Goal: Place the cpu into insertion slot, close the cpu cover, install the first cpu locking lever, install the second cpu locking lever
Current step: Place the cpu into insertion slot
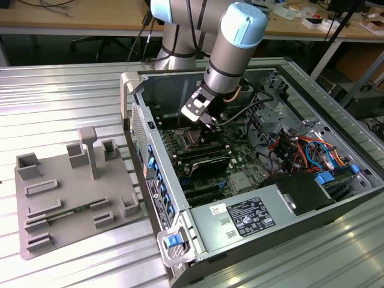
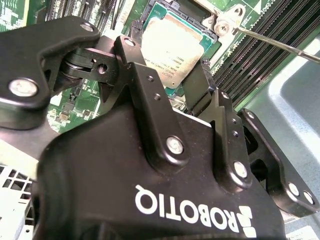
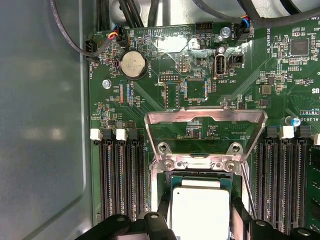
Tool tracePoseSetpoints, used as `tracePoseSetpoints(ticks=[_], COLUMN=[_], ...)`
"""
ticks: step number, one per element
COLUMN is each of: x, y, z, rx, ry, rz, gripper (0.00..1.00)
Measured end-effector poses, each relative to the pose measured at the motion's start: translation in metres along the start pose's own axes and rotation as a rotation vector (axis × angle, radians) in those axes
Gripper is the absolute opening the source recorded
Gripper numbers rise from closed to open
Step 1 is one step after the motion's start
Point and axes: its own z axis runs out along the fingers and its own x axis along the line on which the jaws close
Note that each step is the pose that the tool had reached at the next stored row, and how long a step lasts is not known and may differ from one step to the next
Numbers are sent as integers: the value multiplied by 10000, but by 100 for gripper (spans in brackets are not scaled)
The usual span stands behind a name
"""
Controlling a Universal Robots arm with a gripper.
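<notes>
Claw (image 2: 169, 52) straddles cpu (image 2: 172, 47) seated in insertion slot (image 3: 161, 187); clamped or clear, cannot tell. Cpu cover (image 3: 205, 125) stands open. Chip light, stiff, fragile underneath: hold by opposite edges.

Across the black body of the tool (image 2: 169, 56), in the second wrist view, a white maker's word and logo, upside down. On the metal top of the cpu (image 2: 172, 47), several faint engraved lines, too pale to make out. In the first wrist view, all over the green motherboard (image 3: 150, 100), tiny white silkscreen tags: beside the round coin battery (image 3: 133, 65), by the pin headers, along the board's edge. In the exterior view, lower middle of the frame, a black label (image 1: 243, 217) of dense white print and marks on the grey power supply (image 1: 201, 225), too small to read.
</notes>
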Motion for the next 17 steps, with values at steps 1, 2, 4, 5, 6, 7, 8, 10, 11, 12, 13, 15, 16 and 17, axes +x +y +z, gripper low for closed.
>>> tracePoseSetpoints(ticks=[1,2,4,5,6,7,8,10,11,12,13,15,16,17], x=[0,0,3,2,1,0,0,-1,-3,-3,-3,-3,-3,-3], y=[0,0,1,1,1,0,0,0,0,0,0,0,0,0], z=[0,0,5,4,4,2,1,1,1,1,1,-4,-9,-15], rx=[0,0,-5,-5,-5,-3,-1,0,0,0,0,0,0,0], ry=[0,0,14,9,7,3,0,0,-1,-4,-4,-6,-6,-7], rz=[0,0,-1,-1,0,0,1,2,1,1,1,0,1,1], gripper=[55,55,56,56,62,62,62,62,62,62,62,62,62,62])
